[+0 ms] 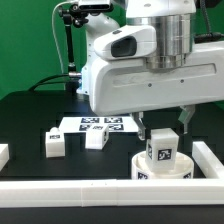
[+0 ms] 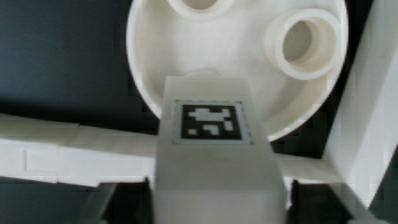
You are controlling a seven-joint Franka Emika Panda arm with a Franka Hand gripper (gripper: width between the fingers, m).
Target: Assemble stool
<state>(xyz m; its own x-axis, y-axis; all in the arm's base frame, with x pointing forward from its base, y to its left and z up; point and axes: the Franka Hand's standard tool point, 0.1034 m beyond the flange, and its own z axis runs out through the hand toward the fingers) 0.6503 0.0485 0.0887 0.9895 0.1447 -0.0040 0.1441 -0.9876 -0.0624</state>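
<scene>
The round white stool seat [image 1: 150, 172] lies on the black table at the front, toward the exterior view's right. In the wrist view the seat [image 2: 222, 55] shows its holes. My gripper [image 1: 164, 128] is directly above the seat and closing around a white stool leg [image 1: 160, 150] with a square tag. The leg stands upright, with its lower end at the seat's top. In the wrist view the leg [image 2: 214, 135] runs out from between my fingers [image 2: 125, 203], and they are on both its sides, not yet gripping it. Two loose legs [image 1: 55, 143] [image 1: 97, 138] lie to the exterior view's left.
The marker board [image 1: 100, 124] lies flat behind the loose legs. A long white rail [image 1: 90, 190] edges the table's front and another [image 1: 212, 160] runs along the exterior view's right. A small white piece [image 1: 3, 153] sits at the left edge. A black stand [image 1: 70, 40] rises at the back.
</scene>
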